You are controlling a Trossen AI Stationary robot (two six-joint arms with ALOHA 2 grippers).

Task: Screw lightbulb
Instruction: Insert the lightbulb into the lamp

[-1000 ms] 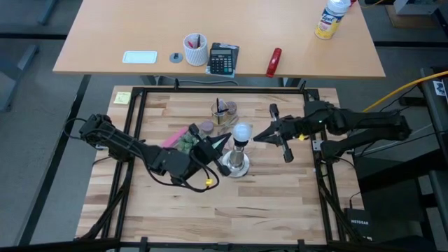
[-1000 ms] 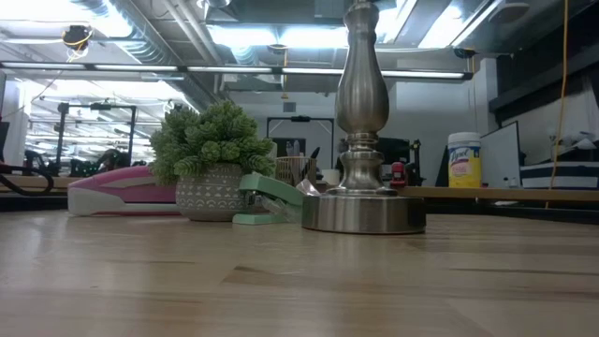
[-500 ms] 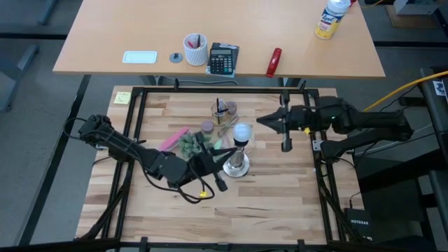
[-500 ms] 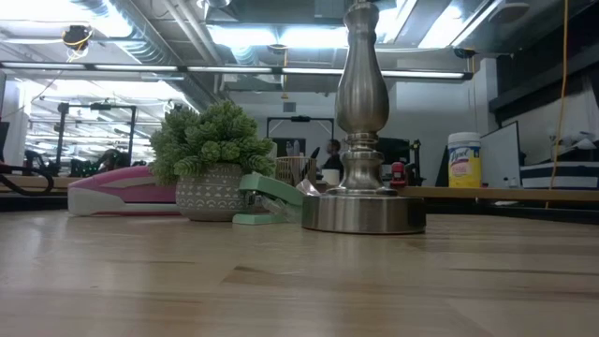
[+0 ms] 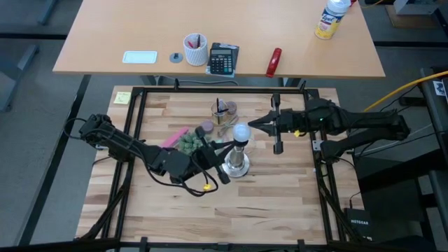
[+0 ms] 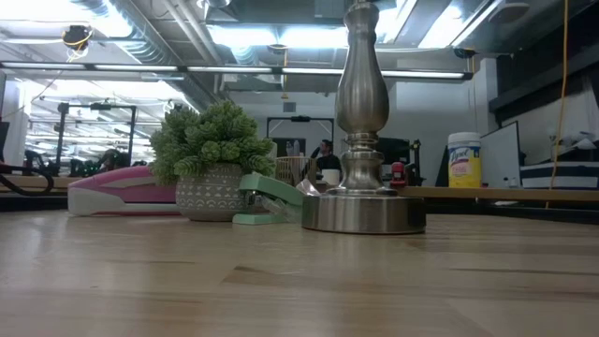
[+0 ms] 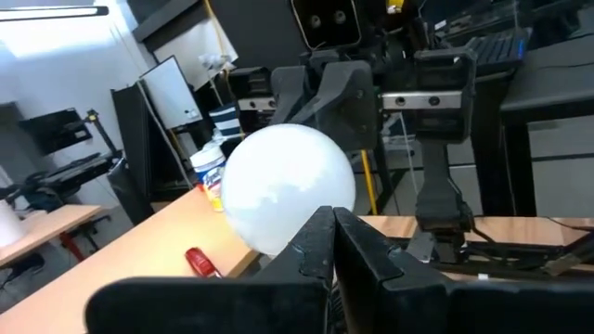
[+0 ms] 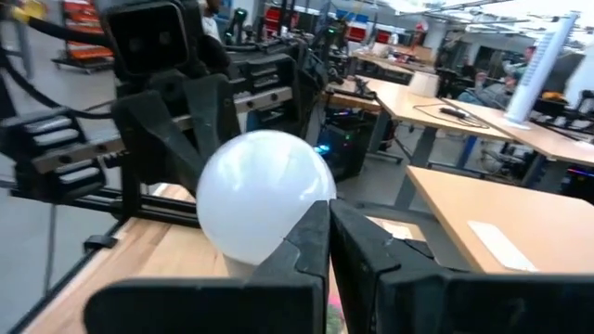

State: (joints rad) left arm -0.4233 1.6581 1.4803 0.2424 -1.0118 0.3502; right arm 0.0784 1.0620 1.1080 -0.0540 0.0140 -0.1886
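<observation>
In the high view, my left claw (image 5: 225,145) sits left of centre, clenched on nothing, tips just beside the one lightbulb (image 5: 242,131). The bulb stands upright atop the single stand (image 5: 236,165), its axis vertical, probably seated in the socket. My right claw (image 5: 253,124), right of centre, is also clenched empty, about equally near.

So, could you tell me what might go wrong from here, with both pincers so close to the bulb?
1. Both pincers are shut. The left pincer and right pincer point at the bulb from opposite sides, so a small overshoot might knock it or make the arms collide.
2. The stand rests free on the table; a sideways push up high could tip it toward the plant.
</observation>
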